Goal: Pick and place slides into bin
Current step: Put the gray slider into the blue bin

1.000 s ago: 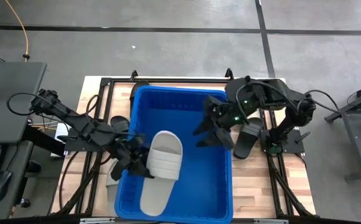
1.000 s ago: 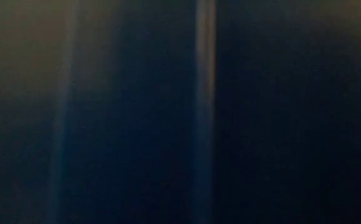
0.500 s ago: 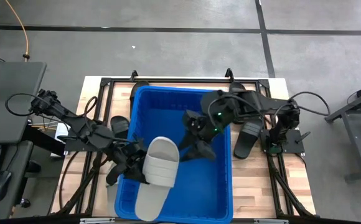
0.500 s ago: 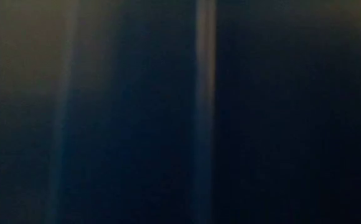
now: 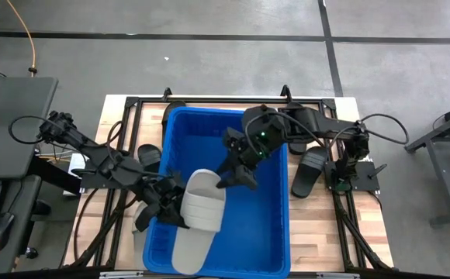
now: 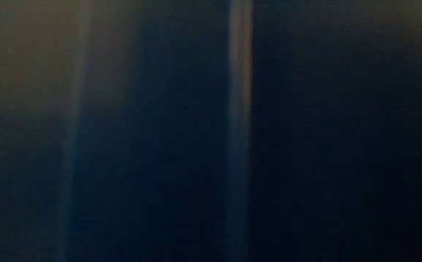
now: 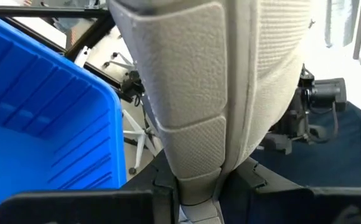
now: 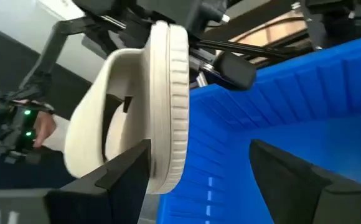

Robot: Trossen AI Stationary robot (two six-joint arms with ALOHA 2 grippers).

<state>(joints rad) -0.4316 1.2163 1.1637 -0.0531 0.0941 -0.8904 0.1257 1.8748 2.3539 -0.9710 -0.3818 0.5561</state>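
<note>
A light grey slide (image 5: 198, 221) hangs over the left side of the blue bin (image 5: 260, 232). My left gripper (image 5: 169, 208) reaches in from the table's left and is shut on it. My right gripper (image 5: 233, 175) hovers open above the bin, close to the slide's far end (image 8: 168, 93). I cannot tell whether one of its fingers touches the slide. The low view is dark and shows none of this. My left gripper pinches the slide at its left side, where the wide strap meets the sole (image 7: 196, 177), with one finger on each side. The fingers come nearly level from the table's left and lie across the slide. The slide is lifted clear, its heel end over the bin's near rim.
Black slides (image 5: 309, 172) lie on the table to the right of the bin, to its left (image 5: 149, 155) and at its far left corner (image 5: 172, 113). A light one (image 5: 140, 232) lies by the bin's left wall. The table frame's black bars run around the bin.
My right gripper has travelled over the bin toward the table's left, sinking a little, and now stands close to the held slide's far end. Its fingers have stayed open. The slide has stayed lifted in my left gripper.
</note>
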